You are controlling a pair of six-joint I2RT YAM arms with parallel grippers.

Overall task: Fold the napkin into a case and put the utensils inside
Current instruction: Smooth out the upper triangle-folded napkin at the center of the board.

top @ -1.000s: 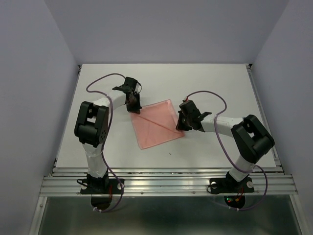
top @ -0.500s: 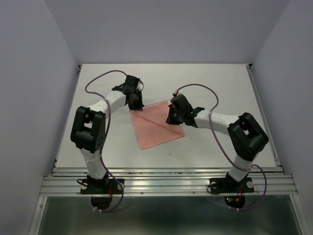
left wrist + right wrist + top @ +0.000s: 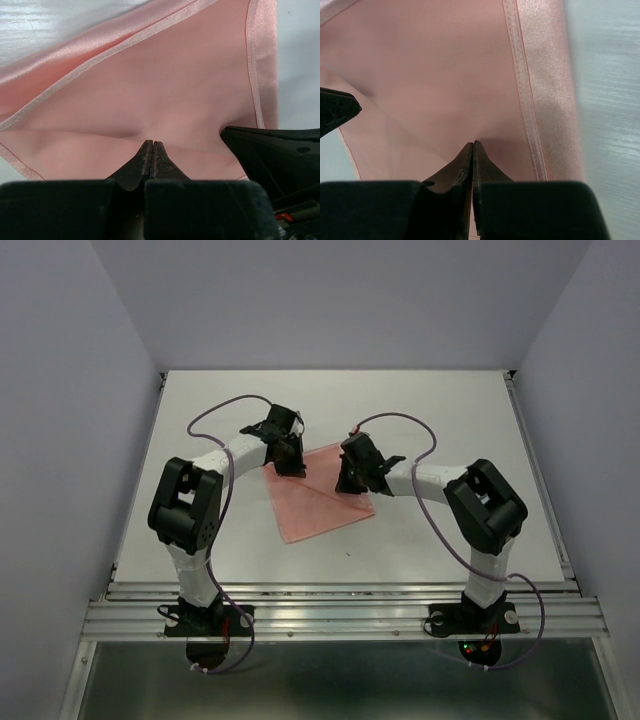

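Evidently the left claw (image 3: pixel 152 146) and the right claw (image 3: pixel 472 146) are each shut and empty over the middle of the napkin (image 3: pixel 318 510), close together, with its near part spread nearer than both.

A white table (image 3: pixel 450 410) sits between pale lavender walls (image 3: pixel 340 300), with a ribbed metal rail (image 3: pixel 340 615) along its near edge.

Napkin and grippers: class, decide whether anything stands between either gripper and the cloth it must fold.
Nothing visible does. The left gripper and the right gripper are each shut directly over the napkin, with no cloth between their fingers. In each wrist view the other gripper sits off to one side, not in between.
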